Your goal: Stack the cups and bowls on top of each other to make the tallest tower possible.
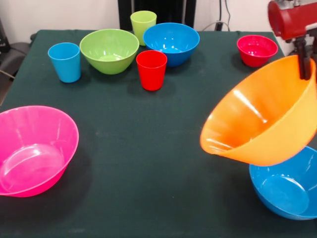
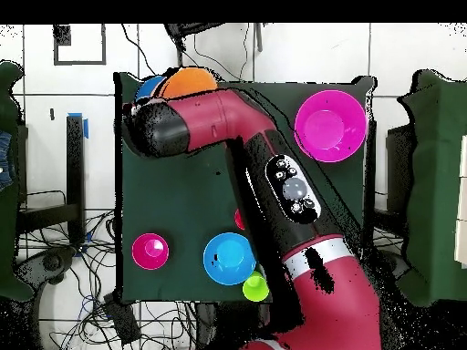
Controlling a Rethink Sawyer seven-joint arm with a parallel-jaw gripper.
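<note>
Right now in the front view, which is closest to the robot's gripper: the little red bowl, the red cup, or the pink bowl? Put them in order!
From the gripper, holding the orange bowl:
1. Small red bowl, just beside it at the back.
2. Red cup, mid-table.
3. Pink bowl, far opposite front corner.

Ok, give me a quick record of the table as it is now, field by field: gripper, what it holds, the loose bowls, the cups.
gripper: shut on the orange bowl's rim
orange bowl: lifted, tilted, over a blue bowl
tower: not started
pink bowl: on the table, upright, apart from the rest
other bowls: lime green bowl, second blue bowl, small red bowl, all upright
cups: light blue cup, red cup, lime green cup, upright, unstacked
purple bowl: not visible
</note>
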